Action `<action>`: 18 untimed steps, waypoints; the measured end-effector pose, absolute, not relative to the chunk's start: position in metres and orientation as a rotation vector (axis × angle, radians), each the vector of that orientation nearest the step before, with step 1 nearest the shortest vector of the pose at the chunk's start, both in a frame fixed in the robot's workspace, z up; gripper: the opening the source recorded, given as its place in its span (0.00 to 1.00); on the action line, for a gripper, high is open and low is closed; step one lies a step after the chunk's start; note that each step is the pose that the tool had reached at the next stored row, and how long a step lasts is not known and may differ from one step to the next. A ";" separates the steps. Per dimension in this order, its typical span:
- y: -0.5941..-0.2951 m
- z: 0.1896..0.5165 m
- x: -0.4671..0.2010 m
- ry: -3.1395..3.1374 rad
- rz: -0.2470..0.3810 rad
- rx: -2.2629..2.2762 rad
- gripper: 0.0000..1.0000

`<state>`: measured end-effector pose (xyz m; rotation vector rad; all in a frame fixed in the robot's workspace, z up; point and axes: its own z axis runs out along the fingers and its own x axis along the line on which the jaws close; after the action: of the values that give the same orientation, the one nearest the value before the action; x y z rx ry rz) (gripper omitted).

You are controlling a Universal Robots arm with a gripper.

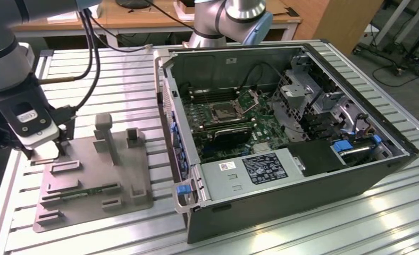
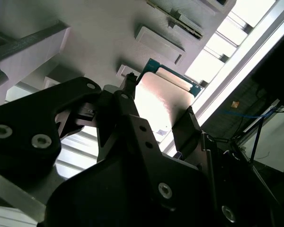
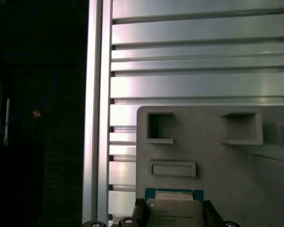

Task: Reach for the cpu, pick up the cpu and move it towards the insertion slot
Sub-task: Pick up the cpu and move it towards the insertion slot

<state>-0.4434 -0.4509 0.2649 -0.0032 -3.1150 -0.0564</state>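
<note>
Right now the end effector (image 1: 46,151) is down over the grey holder (image 1: 89,175) on the table (image 1: 124,69), at the exterior view's left. In both wrist views its fingers (image 2: 189,125) sit one on each side of the cpu (image 3: 174,213), narrowed in until they look pressed against two opposite edges. I read that as a grip on the chip, nothing else held. The cpu is at the corner of the holder nearest the table edge, silvery top up, with a green rim showing. I can't tell if it has cleared the holder or is resting on it.

The insertion slot (image 1: 227,111) is well apart from it, inside the open computer case (image 1: 287,199) and past the case's near wall.

Risks as I judge them:
- Thin chip held by its edges only (little contact area), so it could tilt or slip out if the pinch is off-centre or the arm jerks.
- If it is seated in the holder recess, a skewed pull could snag it and drag the holder.
- A low path toward the slot could clip the case wall.
- The green memory strip (image 1: 89,192) on the holder is clear of the fingers, so there is low risk there.
</note>
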 end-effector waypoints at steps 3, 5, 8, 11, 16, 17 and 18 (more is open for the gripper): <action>-0.451 0.266 -0.443 -3.115 -0.057 -0.003 0.55; -0.451 0.267 -0.443 -3.115 -0.056 -0.003 0.55; -0.451 0.268 -0.443 -3.115 -0.056 -0.003 0.55; -0.451 0.268 -0.443 -3.115 -0.056 -0.003 0.55; -0.451 0.270 -0.443 -3.115 -0.056 -0.003 0.55; -0.451 0.271 -0.443 -3.115 -0.056 -0.003 0.55; -0.451 0.272 -0.443 -3.115 -0.056 -0.003 0.55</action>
<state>-0.4434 -0.4509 0.2718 -0.0032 -3.1150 -0.0565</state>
